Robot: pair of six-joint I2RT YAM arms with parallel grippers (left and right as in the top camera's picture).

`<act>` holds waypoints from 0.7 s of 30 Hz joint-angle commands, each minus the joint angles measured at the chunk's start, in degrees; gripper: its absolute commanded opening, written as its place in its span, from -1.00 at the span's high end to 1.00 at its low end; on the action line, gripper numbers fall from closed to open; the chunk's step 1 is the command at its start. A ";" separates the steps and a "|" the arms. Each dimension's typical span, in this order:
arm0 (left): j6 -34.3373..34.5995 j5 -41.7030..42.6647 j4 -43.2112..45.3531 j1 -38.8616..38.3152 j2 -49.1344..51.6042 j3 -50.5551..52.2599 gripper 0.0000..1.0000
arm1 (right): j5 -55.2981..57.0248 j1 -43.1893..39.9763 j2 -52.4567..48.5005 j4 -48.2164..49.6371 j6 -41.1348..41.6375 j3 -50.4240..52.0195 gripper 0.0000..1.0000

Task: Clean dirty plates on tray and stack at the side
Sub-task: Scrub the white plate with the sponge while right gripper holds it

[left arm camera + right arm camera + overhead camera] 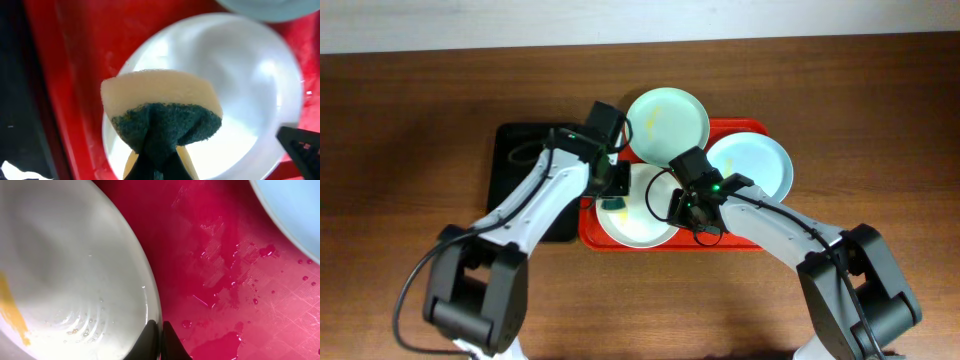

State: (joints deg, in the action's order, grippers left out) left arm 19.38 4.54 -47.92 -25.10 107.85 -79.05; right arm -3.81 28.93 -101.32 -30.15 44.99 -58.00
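A brown wooden worktop [400,90] fills the overhead view. At its centre lies the red tray [592,232], and a smaller black tray [515,165] sits against the red tray's left side.

Three plates are on the red tray. The mint green plate [667,122] is at the upper middle and overhangs the tray's top rim, with faint yellow marks on its face. The pale blue plate [752,165] is at the tray's right. The white plate [638,215] is at the lower left of the tray, partly under both arms.

The left end effector [613,200] reaches in from the lower left over the white plate's left part. It is clenched on a sponge [160,105] that is yellow with a dark green scouring face; the sponge hangs over the plate's near edge in the left wrist view.

The right end effector [160,341] comes in from the lower right. Its fingertips are pinched together on the white plate's rim at the bottom centre of the right wrist view.

A yellow smear [10,310] marks the plate's inside at the left edge of that view. Water [225,345] lies in drops and a small pool on the tray floor beside the plate.
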 commanded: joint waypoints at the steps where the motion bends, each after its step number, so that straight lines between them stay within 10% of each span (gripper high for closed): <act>1: 0.79 0.59 1.57 -0.68 2.14 0.17 1.00 | 1.95 0.26 0.02 -0.90 0.04 0.68 0.92; 21: 0.94 -1.49 2.89 -0.61 8.72 0.28 1.00 | 1.95 0.26 0.02 -0.85 -1.20 0.68 0.92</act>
State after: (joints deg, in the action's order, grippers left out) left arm 19.57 3.62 -45.04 -25.76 114.59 -78.89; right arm -3.44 28.93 -101.32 -30.15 44.69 -58.00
